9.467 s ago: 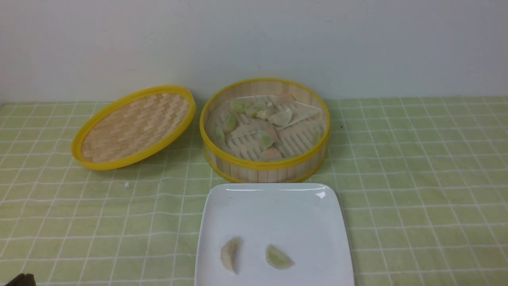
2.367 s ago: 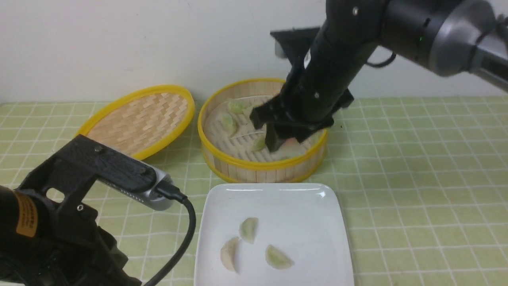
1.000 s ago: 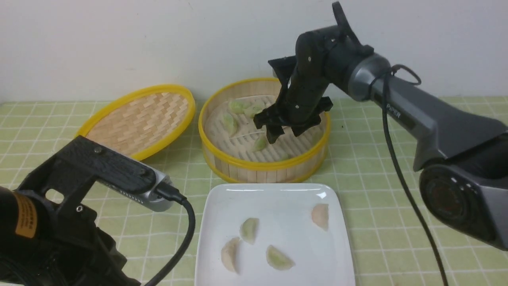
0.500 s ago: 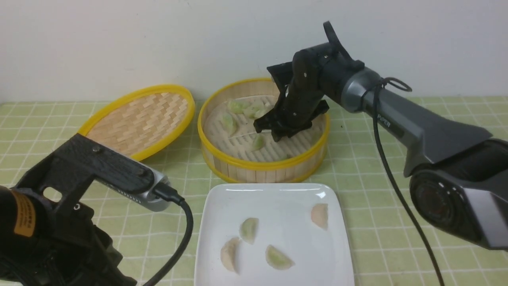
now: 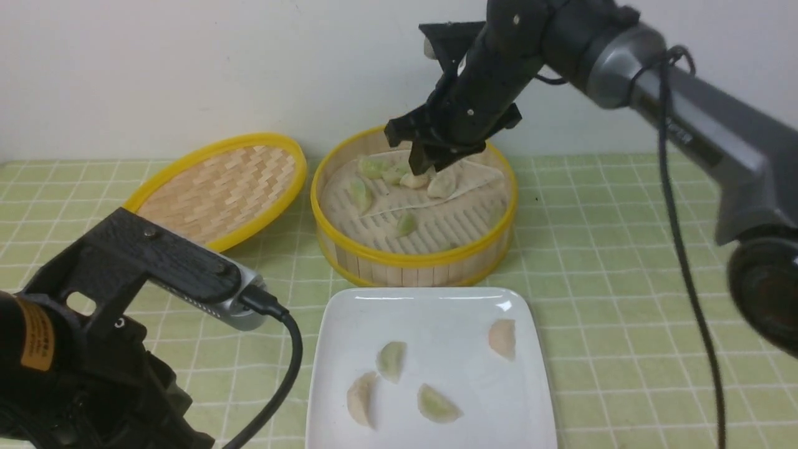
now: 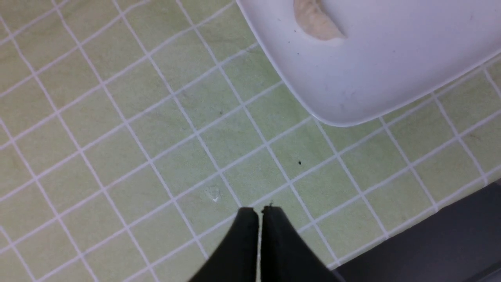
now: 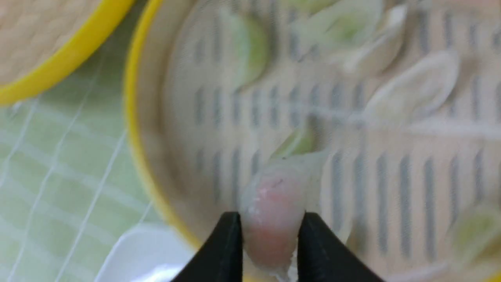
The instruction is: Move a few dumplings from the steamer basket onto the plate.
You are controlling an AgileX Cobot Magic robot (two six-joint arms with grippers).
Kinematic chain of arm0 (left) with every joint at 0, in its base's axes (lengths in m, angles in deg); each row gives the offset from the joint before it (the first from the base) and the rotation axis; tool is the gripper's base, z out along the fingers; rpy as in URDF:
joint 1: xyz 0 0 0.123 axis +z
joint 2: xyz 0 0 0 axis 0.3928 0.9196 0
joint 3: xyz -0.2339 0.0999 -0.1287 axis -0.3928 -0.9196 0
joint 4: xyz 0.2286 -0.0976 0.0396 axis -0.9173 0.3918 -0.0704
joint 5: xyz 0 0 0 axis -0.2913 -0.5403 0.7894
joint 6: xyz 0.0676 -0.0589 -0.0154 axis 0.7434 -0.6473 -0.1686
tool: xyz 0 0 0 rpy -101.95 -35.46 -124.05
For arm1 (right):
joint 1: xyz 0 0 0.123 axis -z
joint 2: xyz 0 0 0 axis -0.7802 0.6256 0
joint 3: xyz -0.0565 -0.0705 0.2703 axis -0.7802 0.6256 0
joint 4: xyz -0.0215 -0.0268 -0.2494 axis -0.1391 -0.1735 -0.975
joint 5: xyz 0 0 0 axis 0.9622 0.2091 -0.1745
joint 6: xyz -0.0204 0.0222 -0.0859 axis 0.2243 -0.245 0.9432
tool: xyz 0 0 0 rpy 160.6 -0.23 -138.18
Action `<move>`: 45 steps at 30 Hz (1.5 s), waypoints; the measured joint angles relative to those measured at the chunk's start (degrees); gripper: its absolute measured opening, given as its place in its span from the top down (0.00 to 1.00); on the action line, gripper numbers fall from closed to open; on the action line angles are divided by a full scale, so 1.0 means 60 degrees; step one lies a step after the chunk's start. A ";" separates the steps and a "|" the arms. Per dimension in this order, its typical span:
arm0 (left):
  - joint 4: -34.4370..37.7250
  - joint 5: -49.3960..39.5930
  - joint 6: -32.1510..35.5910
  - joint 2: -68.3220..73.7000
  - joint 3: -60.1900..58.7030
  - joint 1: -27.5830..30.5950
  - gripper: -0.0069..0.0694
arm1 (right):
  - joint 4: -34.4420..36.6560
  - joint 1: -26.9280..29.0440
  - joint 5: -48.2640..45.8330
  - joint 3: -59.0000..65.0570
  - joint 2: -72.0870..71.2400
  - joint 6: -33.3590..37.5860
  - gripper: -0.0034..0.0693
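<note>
My right gripper (image 7: 269, 231) pinches a pink dumpling (image 7: 274, 196), the basket (image 7: 135, 117) beneath it. My left gripper (image 6: 259, 213) is pressed together over the cloth (image 6: 156, 137), with the plate (image 6: 352, 86) just ahead.

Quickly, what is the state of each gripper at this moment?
The left gripper: jaws closed, holding nothing.
The right gripper: closed on a pinkish dumpling, above the steamer basket.
</note>
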 joint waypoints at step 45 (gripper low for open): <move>0.0235 0.0508 -0.0003 -0.0078 0.0000 0.0000 0.92 | -0.2111 -0.1267 -0.0043 0.5361 -0.8363 -0.0559 0.96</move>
